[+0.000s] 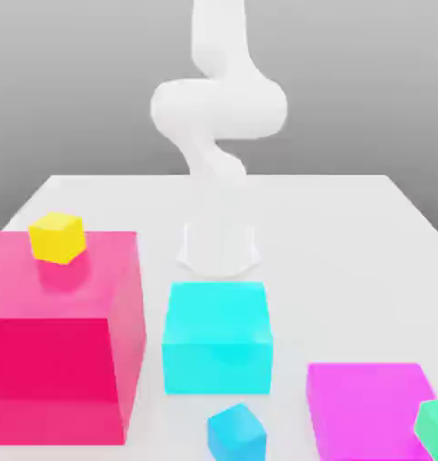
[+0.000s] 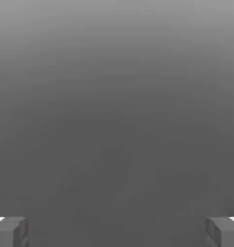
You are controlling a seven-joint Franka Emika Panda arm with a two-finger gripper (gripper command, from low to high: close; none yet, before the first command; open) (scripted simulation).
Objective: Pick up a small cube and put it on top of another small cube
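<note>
My gripper [image 2: 117,231] hangs spread wide, empty. The blue cube [image 1: 235,431] sits close by, just in front of the cyan block [image 1: 217,336]; descending carelessly, I risk clipping that block.

Simulated test bench: blank grey backdrop, white table [image 1: 349,216], flat-coloured blocks.

White arm [image 1: 218,108] bent over, hand [image 2: 117,231] empty, its fingers [image 2: 10,230] spread wide apart.
</note>
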